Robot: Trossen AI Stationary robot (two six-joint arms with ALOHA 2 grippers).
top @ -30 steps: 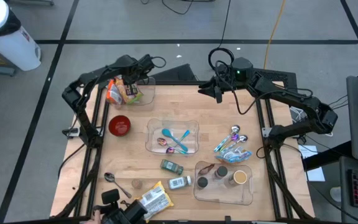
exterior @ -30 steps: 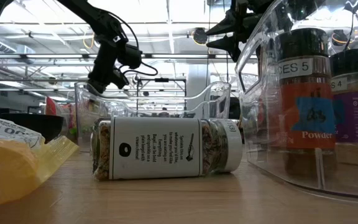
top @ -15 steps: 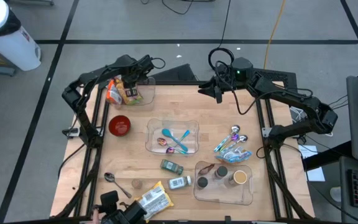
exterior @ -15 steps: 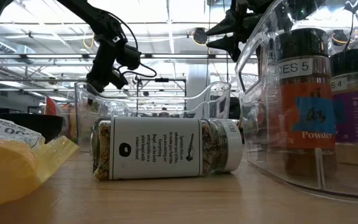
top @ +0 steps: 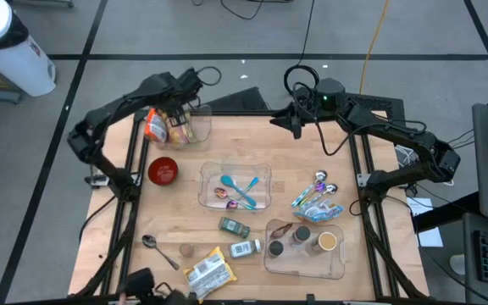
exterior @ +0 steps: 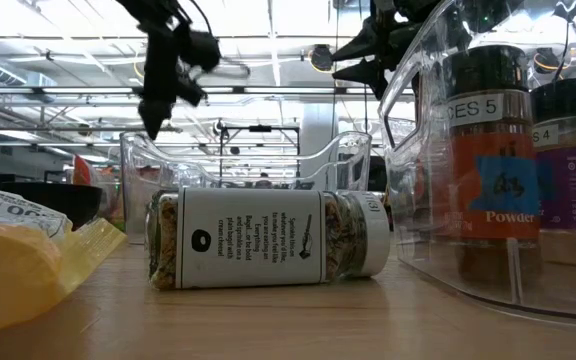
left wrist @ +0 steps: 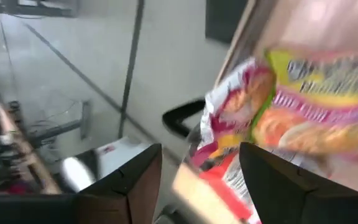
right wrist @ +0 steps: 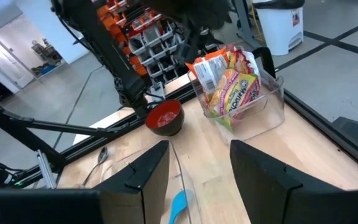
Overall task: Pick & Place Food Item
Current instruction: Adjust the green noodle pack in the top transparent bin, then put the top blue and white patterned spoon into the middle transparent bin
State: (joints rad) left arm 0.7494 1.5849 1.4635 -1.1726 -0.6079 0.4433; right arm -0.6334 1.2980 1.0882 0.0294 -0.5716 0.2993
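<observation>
- Left tool (top: 179,95): above the clear bin (top: 195,130) at the counter's (top: 176,212) far left corner, fingers apart, nothing held.
- Food packets (right wrist: 229,81): standing inside that bin.
- Snack packet (top: 207,273): lying at the counter's near edge, well apart from the bin.
- Right tool (top: 297,125): waiting above the far edge, fingers spread, empty.
- Judged step: one placement appears complete. Next move calls for drawing the empty left tool back from the bin.

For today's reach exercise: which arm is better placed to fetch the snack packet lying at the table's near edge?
Probably the left. The snack packet lies on the left arm's half; the left gripper hangs open above the bin of packets. The right gripper waits at the far edge.
</observation>
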